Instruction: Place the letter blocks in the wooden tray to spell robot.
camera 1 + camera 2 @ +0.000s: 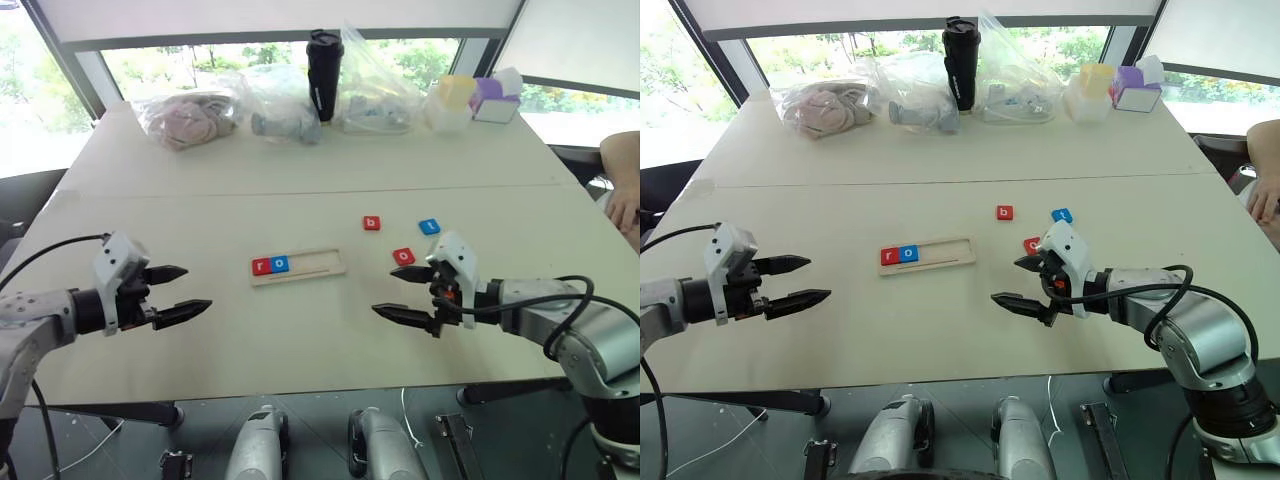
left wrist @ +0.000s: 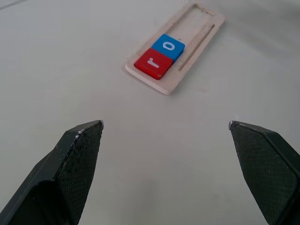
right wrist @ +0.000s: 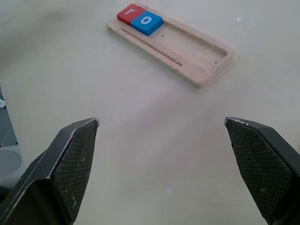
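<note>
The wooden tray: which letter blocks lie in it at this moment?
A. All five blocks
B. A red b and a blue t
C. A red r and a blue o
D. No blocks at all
C: the wooden tray holds a red r block and a blue o block side by side at its left end, while the b block, the t block and a red o block lie on the table.
</note>
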